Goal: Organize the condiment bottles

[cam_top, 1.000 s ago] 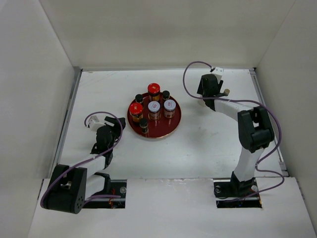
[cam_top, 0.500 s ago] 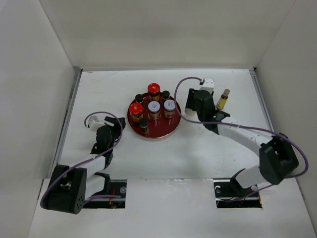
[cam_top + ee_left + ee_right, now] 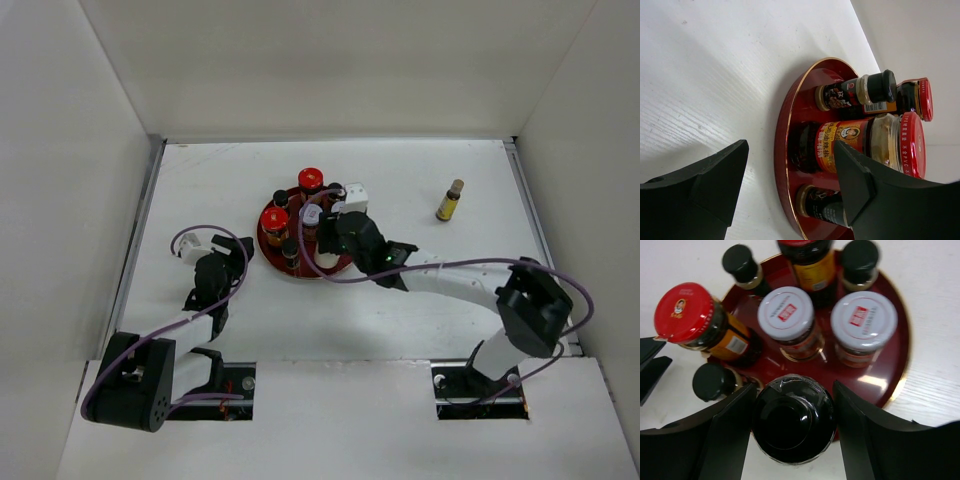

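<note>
Condiment bottles point(image 3: 786, 315) stand on the tray point(image 3: 880, 380), black-lidded jar point(image 3: 792, 425) in jaws, yellow bottle point(image 3: 449, 201) apart.

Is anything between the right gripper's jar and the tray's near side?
Nothing visible: bare tray shows ahead of the black-lidded jar. Two white-lidded jars stand further in, a small black-capped bottle to its left.

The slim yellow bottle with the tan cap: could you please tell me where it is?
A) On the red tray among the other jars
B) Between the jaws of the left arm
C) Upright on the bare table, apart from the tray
C: in the top view the slim yellow bottle stands upright on the white table, well to the right of the red tray.
</note>
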Robot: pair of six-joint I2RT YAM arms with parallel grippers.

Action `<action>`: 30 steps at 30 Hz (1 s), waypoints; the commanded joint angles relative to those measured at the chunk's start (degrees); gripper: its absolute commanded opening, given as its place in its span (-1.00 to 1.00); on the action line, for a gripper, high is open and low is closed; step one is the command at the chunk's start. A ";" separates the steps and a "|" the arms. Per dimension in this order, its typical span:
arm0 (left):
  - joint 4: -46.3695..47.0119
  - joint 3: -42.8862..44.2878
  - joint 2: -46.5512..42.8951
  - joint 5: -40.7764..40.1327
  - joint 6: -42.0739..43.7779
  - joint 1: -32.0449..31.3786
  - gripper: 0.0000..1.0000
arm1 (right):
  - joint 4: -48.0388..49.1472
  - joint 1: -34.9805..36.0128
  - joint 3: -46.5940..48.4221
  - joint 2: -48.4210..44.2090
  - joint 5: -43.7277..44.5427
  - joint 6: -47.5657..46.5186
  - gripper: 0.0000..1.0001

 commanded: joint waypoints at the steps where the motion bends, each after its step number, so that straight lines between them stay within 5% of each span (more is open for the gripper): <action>1: 1.91 1.02 -0.75 -0.21 0.44 -0.13 0.34 | 9.47 0.66 5.52 3.43 -1.10 1.08 -0.01; 7: 2.17 1.28 -0.14 -0.03 0.36 -0.57 0.34 | 12.80 1.89 7.37 10.29 0.48 0.56 0.04; 15: 2.43 1.19 0.13 0.32 0.18 -0.30 0.34 | 12.99 4.35 7.46 12.42 3.56 -2.61 0.70; 18: 2.08 1.37 -0.13 -0.29 0.62 -0.57 0.34 | 12.37 4.26 6.14 8.38 3.65 -2.96 0.80; 24: 1.91 1.11 -1.19 -0.47 0.79 -0.39 0.34 | 11.75 -2.22 -1.23 -4.70 2.68 -3.49 0.77; 30: 2.09 1.46 -0.22 -0.38 0.79 -0.83 0.34 | 9.04 -18.38 -6.17 -13.95 3.73 -3.31 0.37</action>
